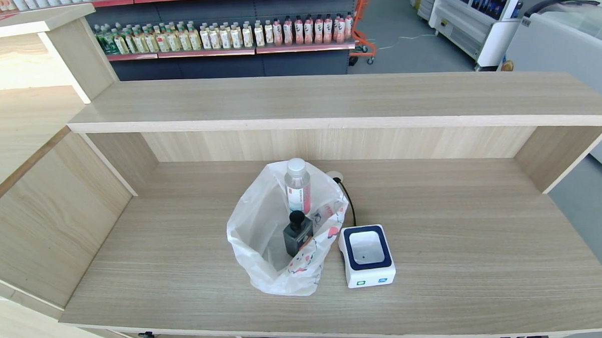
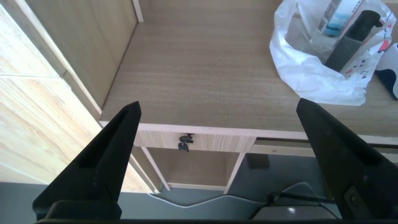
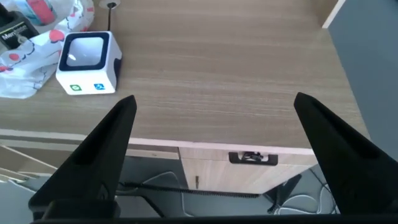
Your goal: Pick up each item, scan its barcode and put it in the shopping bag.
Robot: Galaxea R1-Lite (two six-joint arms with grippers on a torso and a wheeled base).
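Two bottles, a water bottle (image 1: 297,189) and a dark bottle (image 1: 297,233), stood in the shopping bag (image 1: 256,240) just left of the scanner (image 1: 366,255). The left end effector (image 2: 219,106) and right end effector (image 3: 216,98) hung released. The limp bag might slump, toppling them.

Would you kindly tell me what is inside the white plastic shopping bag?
A clear white-capped plastic bottle and a dark square bottle with a black cap stand inside the white plastic bag; its folds hide their bases.
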